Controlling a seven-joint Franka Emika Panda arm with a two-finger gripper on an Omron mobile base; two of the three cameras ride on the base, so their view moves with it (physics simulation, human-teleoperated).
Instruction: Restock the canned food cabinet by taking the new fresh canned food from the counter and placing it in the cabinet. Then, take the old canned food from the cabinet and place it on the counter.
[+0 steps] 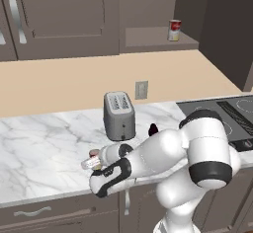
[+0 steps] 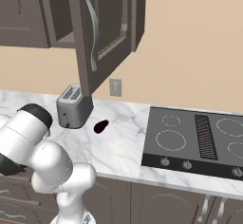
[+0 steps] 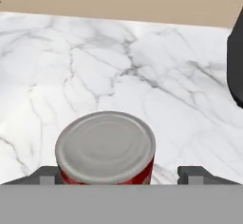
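The pincer is standing open, its two dark fingertips lying on either side of the fresh can, with the right tip clearly apart from it and the left one very close. In the hand view the can is standing upright on the white marble desk, showing a flat grey lid and a red label below it. It is probably a rigid metal cylinder, rather heavy for its size, with smooth, somewhat slippery walls. The best place to take it is across the middle of the round side, well below the lid rim, so it is not tipping. In the left base view the can is sitting near the front edge of the desk, partly hidden by the wrist, so I cannot say if a finger is touching it. Behind it the toaster is standing. Farther up, the old can is waiting on the shelf of the open cabinet.
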